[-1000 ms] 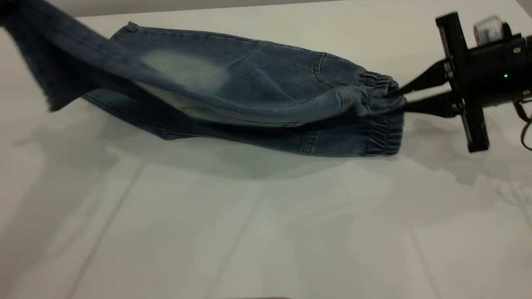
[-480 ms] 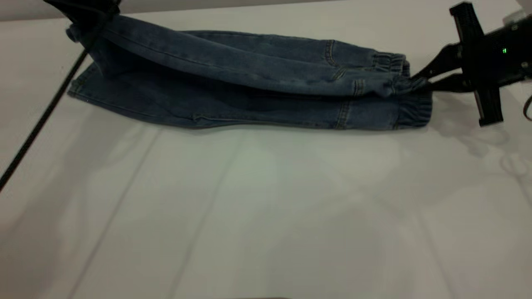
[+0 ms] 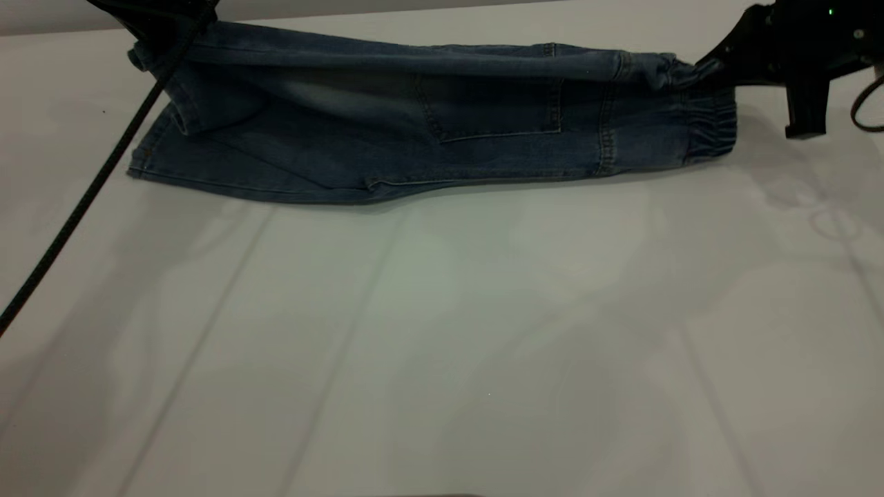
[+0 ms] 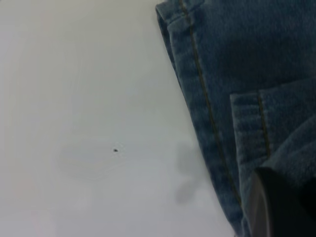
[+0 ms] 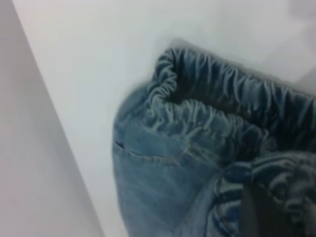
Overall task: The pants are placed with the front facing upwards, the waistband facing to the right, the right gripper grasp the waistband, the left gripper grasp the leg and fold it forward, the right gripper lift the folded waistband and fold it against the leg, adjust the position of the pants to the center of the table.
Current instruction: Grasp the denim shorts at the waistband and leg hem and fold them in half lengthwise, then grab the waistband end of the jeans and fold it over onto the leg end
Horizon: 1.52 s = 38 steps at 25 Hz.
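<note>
The pants (image 3: 428, 138) lie folded lengthwise along the far side of the table (image 3: 442, 331), with a patch pocket facing up. The waistband (image 3: 711, 128) points right and the leg hems point left. My right gripper (image 3: 694, 69) is at the far right, shut on the upper layer of the ruffled waistband (image 5: 212, 118) and holding it slightly raised. My left gripper (image 3: 157, 38) is at the far left, shut on the upper leg's hem (image 4: 247, 128). Only one dark finger (image 4: 276, 207) shows against the denim there.
A thin black cable (image 3: 76, 207) runs diagonally from the left gripper down to the table's left edge. The table's far edge (image 3: 345, 14) lies just behind the pants. The broad near half of the tabletop is bare white.
My right gripper carried the upper layer toward the far edge, while my left gripper moved right and lowered it. The near leg swung over onto the other one, so the pale knee patches are covered and the pocket side shows.
</note>
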{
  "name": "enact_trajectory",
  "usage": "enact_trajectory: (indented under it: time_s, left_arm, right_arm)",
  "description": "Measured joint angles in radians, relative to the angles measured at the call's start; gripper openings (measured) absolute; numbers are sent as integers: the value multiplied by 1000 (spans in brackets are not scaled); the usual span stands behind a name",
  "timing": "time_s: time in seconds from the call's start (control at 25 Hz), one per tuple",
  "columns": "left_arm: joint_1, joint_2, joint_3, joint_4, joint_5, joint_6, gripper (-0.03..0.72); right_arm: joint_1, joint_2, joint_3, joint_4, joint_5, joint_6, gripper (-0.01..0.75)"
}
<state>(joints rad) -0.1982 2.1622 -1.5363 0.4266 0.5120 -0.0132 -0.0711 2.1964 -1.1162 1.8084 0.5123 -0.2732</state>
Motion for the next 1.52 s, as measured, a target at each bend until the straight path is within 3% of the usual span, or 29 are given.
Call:
enact_trajectory:
  time_s: [0.28,0.48,0.6,0.72,0.92,1.08,1.24,1.36,1.52]
  left_arm:
    - [-1,11,0,-11,-2,-110,41]
    - [-1,12,0,-11,-12,-132,67]
    - [-5,12,0,-3,-19,-134,134]
    - [-7,12,0,4,-32,-148,251]
    - [-7,12,0,13,-30,-194,422]
    - [-7,12,0,13,-1,-197,447]
    - [-7,10,0,12,58,-183,447]
    - [-14,10,0,-1,91,-158,447]
    - [-46,10,0,-29,95,-101,447]
  right_arm:
    - [1,7,-75,-2,-81,78,38]
    - [1,30,-127,-2,-82,84,49]
    - [1,64,-168,-2,-70,85,76]
    - [1,93,-214,-2,-56,77,143]
    - [0,98,-247,1,-48,-31,339]
    - [-1,98,-247,1,28,-195,454]
    - [-1,98,-247,-48,191,-330,487]
    - [-1,98,-247,-187,299,-351,491]
    - [-1,98,-247,-458,324,-281,491]
